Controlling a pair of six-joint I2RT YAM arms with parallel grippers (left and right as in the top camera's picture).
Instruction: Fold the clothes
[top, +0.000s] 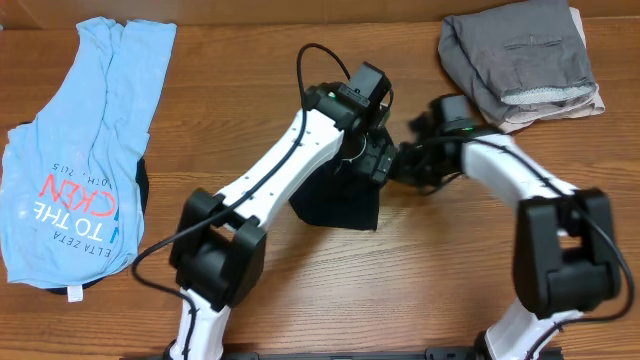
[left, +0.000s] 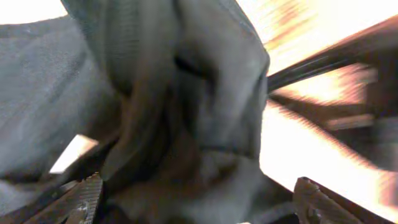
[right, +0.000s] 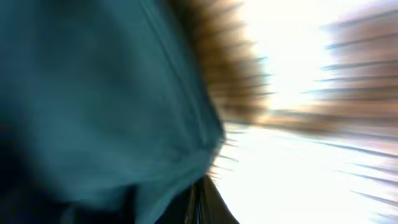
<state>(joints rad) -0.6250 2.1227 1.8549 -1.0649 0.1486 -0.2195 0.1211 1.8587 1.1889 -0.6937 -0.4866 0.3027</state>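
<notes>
Left tool (left: 199, 194) gapes wide, black T-shirt (left: 186, 93) bunched between.

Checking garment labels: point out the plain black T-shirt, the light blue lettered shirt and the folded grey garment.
black T-shirt (top: 340, 207): overhead, lower fabric.
light blue shirt (top: 90, 120): overhead, unlettered middle.
grey garment (top: 520, 45): overhead, top layer.

Left arm (top: 290, 160), right arm (top: 505, 165): white shells, black joints (top: 215, 250), cables (top: 300, 62)
</notes>
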